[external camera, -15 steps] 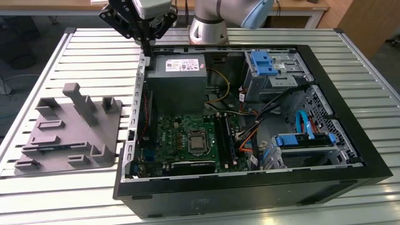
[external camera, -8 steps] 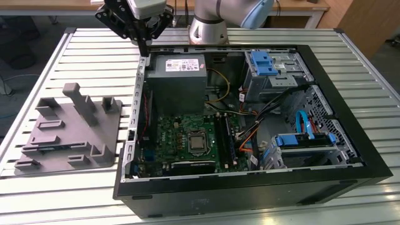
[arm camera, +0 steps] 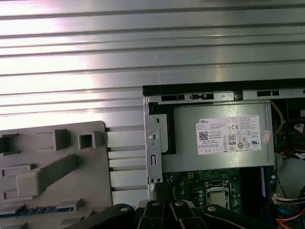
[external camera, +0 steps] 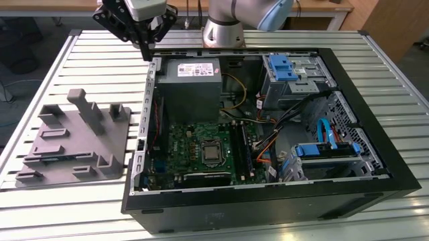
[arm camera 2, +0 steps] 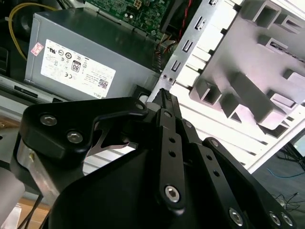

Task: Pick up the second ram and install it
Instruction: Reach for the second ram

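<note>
1. Fingertips (arm camera 2: 165,98) of the gripper (external camera: 144,53) met at a point, closed with nothing between them, and aimed straight down.
2. The second ram (arm camera: 40,210) sat in a slot of the grey tray (external camera: 74,145), showing as a thin blue strip with dark chips, well apart from the gripper.
3. The tray was matte moulded plastic with upright posts, angled ramps and square pockets. It lay on the table just beside the computer case (external camera: 268,206), on the exterior view's left.
4. The gripper, built of black bolted links, hung over the case's metal edge near the power supply (external camera: 191,83), a plain grey box with a white label.
5. The arm (external camera: 234,20) stood behind the case, with a silver tube and a pale blue joint cap.
6. The open black case showed a green motherboard (external camera: 194,145), blue drive latches and loose cables.
7. The table (external camera: 80,55) was made of ribbed, shiny aluminium slats.
</note>
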`<state>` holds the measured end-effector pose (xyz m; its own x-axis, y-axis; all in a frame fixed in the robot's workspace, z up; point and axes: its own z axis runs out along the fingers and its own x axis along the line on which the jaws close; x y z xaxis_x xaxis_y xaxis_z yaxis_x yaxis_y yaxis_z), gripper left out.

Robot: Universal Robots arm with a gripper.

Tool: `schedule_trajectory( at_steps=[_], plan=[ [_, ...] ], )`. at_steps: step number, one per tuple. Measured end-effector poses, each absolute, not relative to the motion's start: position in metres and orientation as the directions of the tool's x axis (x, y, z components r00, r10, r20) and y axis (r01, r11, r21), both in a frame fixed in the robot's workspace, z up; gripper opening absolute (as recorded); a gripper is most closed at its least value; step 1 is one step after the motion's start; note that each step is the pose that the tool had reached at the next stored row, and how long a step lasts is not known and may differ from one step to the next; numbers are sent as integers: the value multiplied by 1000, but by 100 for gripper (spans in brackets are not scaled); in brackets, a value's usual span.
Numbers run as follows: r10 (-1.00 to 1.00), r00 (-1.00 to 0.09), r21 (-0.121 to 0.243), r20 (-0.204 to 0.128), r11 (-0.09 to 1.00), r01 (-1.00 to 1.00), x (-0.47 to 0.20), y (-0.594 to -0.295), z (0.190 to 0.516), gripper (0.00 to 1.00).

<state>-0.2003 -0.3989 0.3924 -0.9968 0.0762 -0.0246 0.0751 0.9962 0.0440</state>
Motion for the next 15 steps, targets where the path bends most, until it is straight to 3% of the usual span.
schedule_trajectory(
  at_steps=[15],
  plan=[
    [76,-997,44,-25,996,75,-228,-399,391,10]
  ],
)
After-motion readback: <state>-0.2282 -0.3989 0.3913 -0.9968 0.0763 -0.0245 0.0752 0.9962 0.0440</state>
